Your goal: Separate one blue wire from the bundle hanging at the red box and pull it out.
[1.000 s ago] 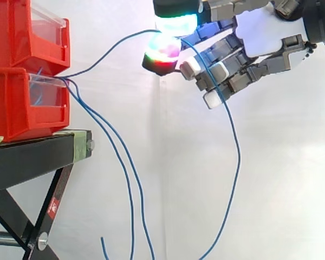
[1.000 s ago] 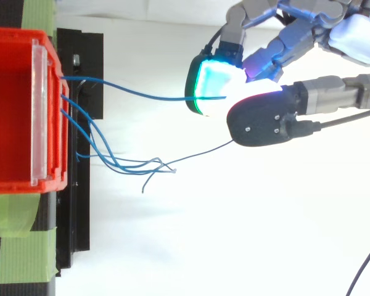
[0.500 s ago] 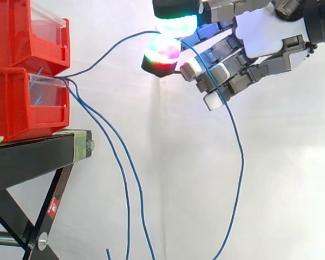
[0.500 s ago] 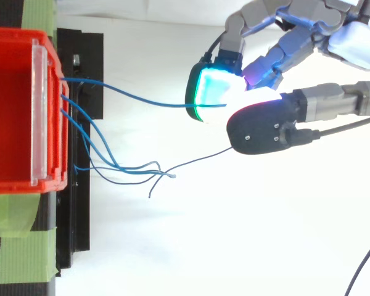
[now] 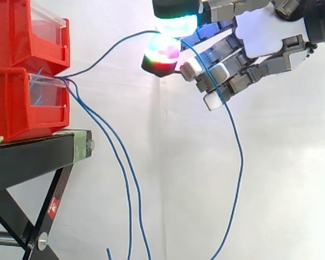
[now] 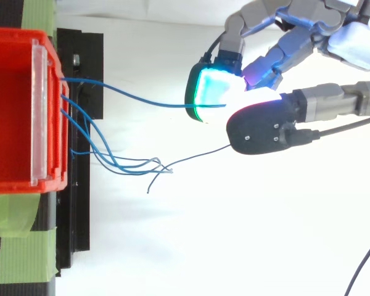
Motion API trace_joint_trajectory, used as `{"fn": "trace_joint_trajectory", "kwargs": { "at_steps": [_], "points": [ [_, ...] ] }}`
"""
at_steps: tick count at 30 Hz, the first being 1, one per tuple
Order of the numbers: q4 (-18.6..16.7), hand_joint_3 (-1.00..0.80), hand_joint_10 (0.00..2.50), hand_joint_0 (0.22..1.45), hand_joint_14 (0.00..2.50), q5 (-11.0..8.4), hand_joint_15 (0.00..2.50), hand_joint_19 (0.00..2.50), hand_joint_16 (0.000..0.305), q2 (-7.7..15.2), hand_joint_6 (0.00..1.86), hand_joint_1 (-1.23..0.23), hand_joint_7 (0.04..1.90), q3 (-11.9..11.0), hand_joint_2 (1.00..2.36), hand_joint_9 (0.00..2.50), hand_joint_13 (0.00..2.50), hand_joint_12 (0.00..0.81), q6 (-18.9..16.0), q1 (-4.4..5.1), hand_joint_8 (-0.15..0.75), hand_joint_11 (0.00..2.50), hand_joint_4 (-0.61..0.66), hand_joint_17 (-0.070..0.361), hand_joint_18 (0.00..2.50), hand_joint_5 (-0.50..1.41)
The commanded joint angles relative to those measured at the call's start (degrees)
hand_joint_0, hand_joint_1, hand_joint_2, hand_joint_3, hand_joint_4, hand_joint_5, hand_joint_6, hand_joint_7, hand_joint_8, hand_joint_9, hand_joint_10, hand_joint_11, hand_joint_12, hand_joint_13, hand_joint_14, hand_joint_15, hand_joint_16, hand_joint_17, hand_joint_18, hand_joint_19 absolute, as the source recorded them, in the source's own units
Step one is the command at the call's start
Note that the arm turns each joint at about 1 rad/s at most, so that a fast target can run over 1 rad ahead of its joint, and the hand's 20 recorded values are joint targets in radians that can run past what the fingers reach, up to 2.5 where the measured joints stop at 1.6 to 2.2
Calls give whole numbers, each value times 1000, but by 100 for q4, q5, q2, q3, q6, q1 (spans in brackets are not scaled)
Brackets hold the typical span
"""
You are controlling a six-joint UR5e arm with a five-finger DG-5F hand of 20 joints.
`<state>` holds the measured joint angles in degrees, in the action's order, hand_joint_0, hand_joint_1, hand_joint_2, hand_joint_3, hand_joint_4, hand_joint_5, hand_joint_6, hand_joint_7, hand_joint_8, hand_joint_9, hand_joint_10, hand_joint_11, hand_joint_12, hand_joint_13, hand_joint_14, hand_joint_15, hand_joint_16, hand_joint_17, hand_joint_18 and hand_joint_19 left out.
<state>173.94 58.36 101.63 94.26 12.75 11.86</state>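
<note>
Several blue wires (image 5: 122,168) hang from the front of the lower red box (image 5: 21,103) and droop past the stand. One blue wire (image 5: 105,54) rises apart from them to my hand (image 5: 260,38) at the upper right, then falls in a long loop (image 5: 235,162) below the hand. A green-glowing pad and a red-glowing pad pinch this wire between them. From above, the separated wire (image 6: 135,95) runs from the red box (image 6: 15,111) to my hand (image 6: 351,46), and the other wires (image 6: 120,163) lie bunched lower down.
A second red box (image 5: 27,32) is stacked on the lower one. Both rest on a black stand (image 5: 38,157) with slanted legs. Green tape (image 6: 15,256) marks the stand's top. A white curtain hangs behind everything.
The hanging wires have swayed slightly at their lower ends. My hand and the pinched wire have stayed almost in place.
</note>
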Motion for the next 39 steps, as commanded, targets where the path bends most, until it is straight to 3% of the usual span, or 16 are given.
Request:
{"fn": "trace_joint_trajectory", "kwargs": {
  "at_steps": [1, 5, 6, 7, 9, 39],
  "points": [
    [0, -128, 9, 614, 407, 0, 1348, 703, 56, -3, 907, -760, 997, -4, 1009, 1032, 1010, 471, 0, 0, 370, 1234, -51, 127, 921, -139],
    [0, -115, 13, 614, 380, 0, 1390, 721, 58, -3, 902, -745, 1067, 4, 1013, 1028, 1009, 475, 0, 0, 406, 1261, -9, 131, 908, -145],
    [0, -77, 20, 613, 176, 0, 1554, 759, 60, 5, 894, -701, 1183, -4, 1023, 1001, 1033, 487, 0, 0, 409, 1289, 20, 136, 904, -155],
    [0, -75, 20, 611, 158, 0, 1528, 760, 57, -3, 898, -699, 1151, -4, 1025, 1002, 1037, 454, 0, 0, 376, 1274, -3, 129, 909, -154],
    [0, -101, 13, 613, 346, 0, 1385, 721, 60, -3, 912, -732, 1012, 4, 1012, 1050, 1034, 478, 0, 0, 391, 1233, -23, 135, 938, -141],
    [-9, -109, 13, 616, 381, 0, 1365, 708, 59, 5, 912, -740, 1006, 4, 1009, 1052, 1027, 480, 0, 0, 391, 1244, -26, 133, 941, -138]
  ]
}}
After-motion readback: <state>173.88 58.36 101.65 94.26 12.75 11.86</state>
